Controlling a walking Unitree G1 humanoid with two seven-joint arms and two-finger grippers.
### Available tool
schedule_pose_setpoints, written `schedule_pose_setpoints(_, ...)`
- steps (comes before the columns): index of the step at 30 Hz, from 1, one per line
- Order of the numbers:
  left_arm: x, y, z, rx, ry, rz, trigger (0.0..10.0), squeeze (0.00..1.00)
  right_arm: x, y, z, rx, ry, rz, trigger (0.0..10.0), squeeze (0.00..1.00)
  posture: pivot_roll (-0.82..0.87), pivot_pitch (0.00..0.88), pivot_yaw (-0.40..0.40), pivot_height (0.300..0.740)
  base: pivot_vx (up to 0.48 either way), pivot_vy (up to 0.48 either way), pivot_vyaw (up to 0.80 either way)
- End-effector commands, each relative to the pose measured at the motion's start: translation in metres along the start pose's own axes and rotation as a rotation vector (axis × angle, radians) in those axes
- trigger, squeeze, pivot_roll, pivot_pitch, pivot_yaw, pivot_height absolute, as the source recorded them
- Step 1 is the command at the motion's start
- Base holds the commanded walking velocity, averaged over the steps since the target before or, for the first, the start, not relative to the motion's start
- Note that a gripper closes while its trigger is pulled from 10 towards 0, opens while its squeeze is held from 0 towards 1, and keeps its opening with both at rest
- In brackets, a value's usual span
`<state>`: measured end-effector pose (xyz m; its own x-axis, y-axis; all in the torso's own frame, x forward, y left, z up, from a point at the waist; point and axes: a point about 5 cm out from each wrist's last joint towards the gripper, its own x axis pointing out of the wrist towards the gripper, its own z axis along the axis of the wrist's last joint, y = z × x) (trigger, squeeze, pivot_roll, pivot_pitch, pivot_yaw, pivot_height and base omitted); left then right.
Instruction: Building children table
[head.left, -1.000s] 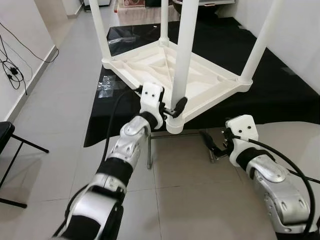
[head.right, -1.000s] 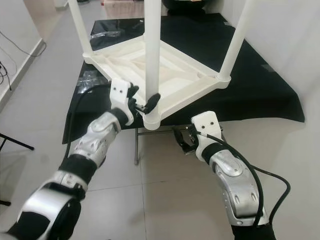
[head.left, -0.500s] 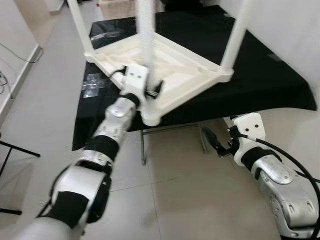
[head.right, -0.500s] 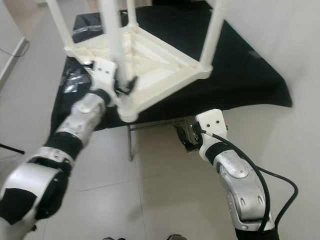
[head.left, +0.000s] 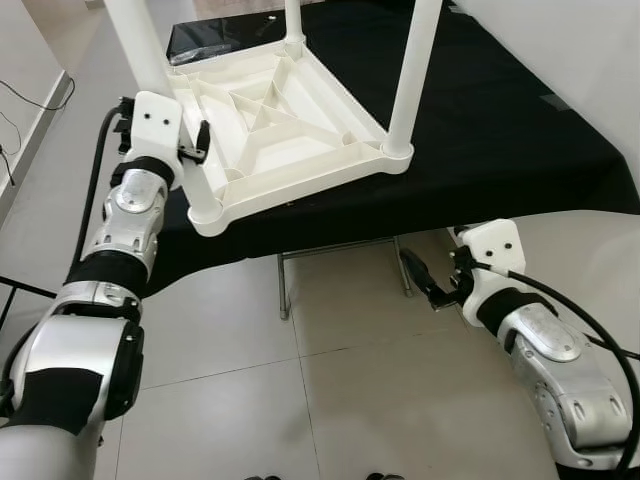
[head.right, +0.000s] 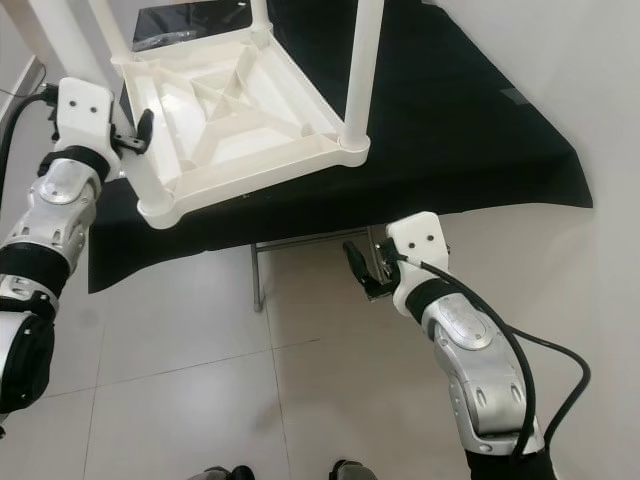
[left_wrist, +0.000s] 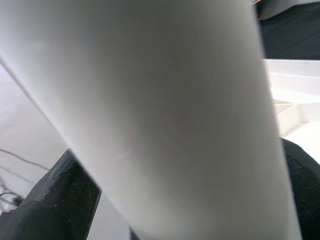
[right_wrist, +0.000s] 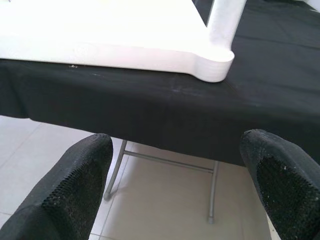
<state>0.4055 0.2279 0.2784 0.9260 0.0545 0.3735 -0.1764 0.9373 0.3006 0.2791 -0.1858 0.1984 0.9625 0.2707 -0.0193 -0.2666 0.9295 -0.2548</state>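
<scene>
Since half a second ago, left arm has turned the table; white table (head.left: 270, 130) now sits further toward the robot's left in view, with the left arm more extended. Table lies upside down on a black cloth (head.left: 520, 130) covering a folding stand, legs pointing up. Left gripper (head.left: 185, 152) is clamped around the near-left table leg (head.left: 150, 60), fingers (left_wrist: 60, 200) on either side of it. Right gripper (head.left: 422, 278) hangs in front of the cloth edge, over the tiled floor (head.left: 330, 390), fingers (right_wrist: 75, 185) spread wide, holding nothing.
</scene>
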Motion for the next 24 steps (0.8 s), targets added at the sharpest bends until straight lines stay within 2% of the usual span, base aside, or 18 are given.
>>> schedule_pose_setpoints(1,-0.006,0.025,-0.010,0.041,0.031,0.087,10.0,0.00,-0.001,0.005,-0.003,0.018,0.017,0.026,10.0,0.00,-0.12,0.183,0.012,0.740,0.000,0.000,0.00)
schedule_pose_setpoints(3,-0.011,0.039,-0.016,0.073,0.041,0.136,10.0,0.00,0.001,0.006,-0.002,0.020,0.016,0.032,10.0,0.00,-0.12,0.177,0.009,0.740,0.000,0.000,0.00)
schedule_pose_setpoints(7,-0.012,0.043,-0.016,0.084,0.040,0.150,10.0,0.00,0.001,0.006,-0.002,0.022,0.016,0.032,10.0,0.00,-0.12,0.177,0.009,0.740,0.000,0.000,0.00)
schedule_pose_setpoints(9,-0.014,0.053,-0.016,0.108,0.038,0.187,10.0,0.00,0.002,0.006,-0.002,0.024,0.016,0.033,10.0,0.00,-0.12,0.172,0.008,0.740,0.000,0.000,0.00)
schedule_pose_setpoints(12,-0.015,0.058,-0.016,0.116,0.038,0.203,10.0,0.00,0.002,0.006,-0.002,0.025,0.016,0.033,10.0,0.00,-0.11,0.170,0.007,0.740,0.000,0.000,0.00)
schedule_pose_setpoints(15,-0.018,0.075,-0.017,0.153,0.049,0.252,10.0,0.00,0.003,0.006,-0.002,0.027,0.014,0.034,10.0,0.00,-0.11,0.166,0.007,0.740,0.000,0.000,0.00)
schedule_pose_setpoints(16,-0.018,0.075,-0.017,0.153,0.049,0.252,10.0,0.00,0.003,0.006,-0.002,0.027,0.014,0.034,10.0,0.00,-0.11,0.166,0.007,0.740,0.000,0.000,0.00)
schedule_pose_setpoints(18,-0.022,0.089,-0.017,0.175,0.064,0.296,10.0,0.00,0.004,0.007,-0.003,0.030,0.012,0.036,10.0,0.00,-0.11,0.162,0.008,0.740,0.000,0.000,0.00)
schedule_pose_setpoints(22,-0.022,0.092,-0.016,0.178,0.052,0.309,10.0,0.00,0.004,0.008,-0.003,0.034,0.010,0.040,10.0,0.00,-0.10,0.156,0.008,0.740,0.000,0.000,0.00)
schedule_pose_setpoints(24,-0.021,0.086,-0.013,0.158,0.019,0.292,10.0,0.00,0.005,0.010,-0.004,0.035,0.006,0.047,10.0,0.00,-0.10,0.153,0.011,0.740,0.000,0.000,0.00)
